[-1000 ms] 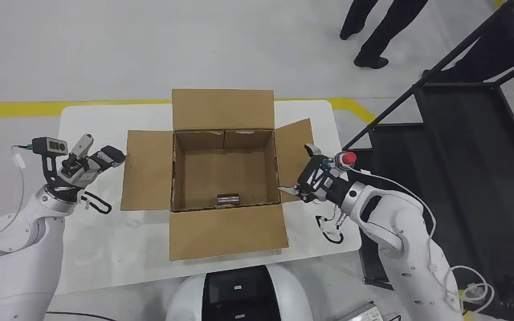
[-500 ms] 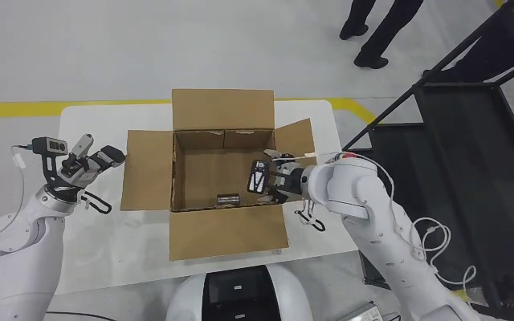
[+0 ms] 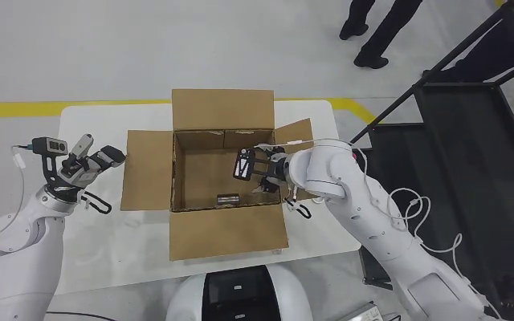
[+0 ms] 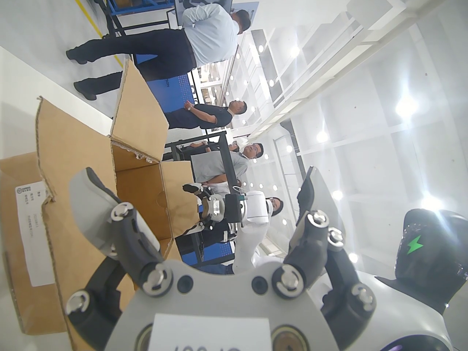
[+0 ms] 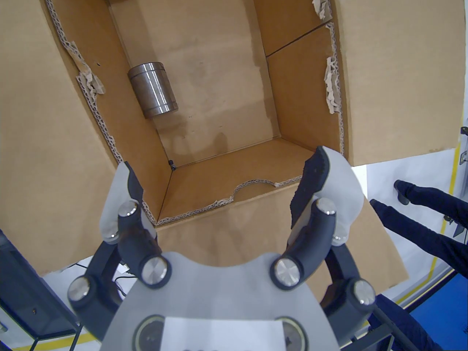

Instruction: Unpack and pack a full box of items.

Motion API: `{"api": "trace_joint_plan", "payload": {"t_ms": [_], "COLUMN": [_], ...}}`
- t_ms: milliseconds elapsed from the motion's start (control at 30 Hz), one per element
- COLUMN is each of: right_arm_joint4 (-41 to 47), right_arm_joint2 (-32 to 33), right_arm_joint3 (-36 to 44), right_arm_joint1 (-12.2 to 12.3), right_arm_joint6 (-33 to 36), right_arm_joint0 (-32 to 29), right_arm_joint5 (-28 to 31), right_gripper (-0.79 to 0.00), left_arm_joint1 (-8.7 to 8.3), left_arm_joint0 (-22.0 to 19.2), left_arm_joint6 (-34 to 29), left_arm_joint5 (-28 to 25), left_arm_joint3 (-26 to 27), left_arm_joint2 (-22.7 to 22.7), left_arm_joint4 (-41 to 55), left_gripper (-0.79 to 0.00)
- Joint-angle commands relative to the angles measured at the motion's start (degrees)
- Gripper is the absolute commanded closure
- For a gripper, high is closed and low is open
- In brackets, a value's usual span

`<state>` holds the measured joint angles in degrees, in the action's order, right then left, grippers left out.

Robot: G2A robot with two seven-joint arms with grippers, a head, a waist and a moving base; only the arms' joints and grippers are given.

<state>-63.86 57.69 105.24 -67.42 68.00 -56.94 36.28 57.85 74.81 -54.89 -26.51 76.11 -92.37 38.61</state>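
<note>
White table [image 3: 120,241] on grey floor [image 3: 161,48], yellow stripe [image 3: 32,108] along its far edge, black metal rack [image 3: 450,144] at right.

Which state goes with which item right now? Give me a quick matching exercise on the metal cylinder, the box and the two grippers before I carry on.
Things:
1. metal cylinder
2. cardboard box
3. right gripper
4. left gripper

States:
A. open, over the box's opening
B. flaps spread outward, standing on the table
C. open, out past the box's left flap
D. lying on its side on the box floor

Pairs: 1-D, 2-B, 3-A, 4-C
</note>
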Motion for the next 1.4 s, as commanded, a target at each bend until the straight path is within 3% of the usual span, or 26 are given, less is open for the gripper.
{"api": "trace_joint_plan", "payload": {"t_ms": [0,533,667,1033,1367], "right_arm_joint4": [0.0,-0.6,-1.3,8.6,6.8], "right_arm_joint2": [0.0,-0.5,-4.0,-20.1,-30.9], "right_arm_joint3": [0.0,-0.2,-3.4,-22.8,-36.6], "right_arm_joint1": [0.0,0.0,-0.8,-7.0,-13.1], "right_arm_joint6": [0.0,-0.7,-0.5,1.6,-4.1], "right_arm_joint0": [0.0,0.2,4.5,20.4,25.9], "right_arm_joint5": [0.0,0.2,0.5,-3.2,-5.9], "right_gripper": [-0.785,-0.785,-0.785,-0.785,-0.785], "left_arm_joint1": [0.00,0.00,0.00,0.00,0.00], "left_arm_joint0": [0.0,0.0,0.0,0.0,0.0], "left_arm_joint6": [0.0,0.0,0.0,0.0,0.0], "left_arm_joint5": [0.0,0.0,0.0,0.0,0.0], "left_arm_joint3": [0.0,0.0,0.0,0.0,0.0], "left_arm_joint2": [0.0,0.0,0.0,0.0,0.0], "left_arm_joint4": [0.1,0.1,0.1,0.1,0.1], "left_gripper": [-0.785,-0.785,-0.785,-0.785,-0.785]}}
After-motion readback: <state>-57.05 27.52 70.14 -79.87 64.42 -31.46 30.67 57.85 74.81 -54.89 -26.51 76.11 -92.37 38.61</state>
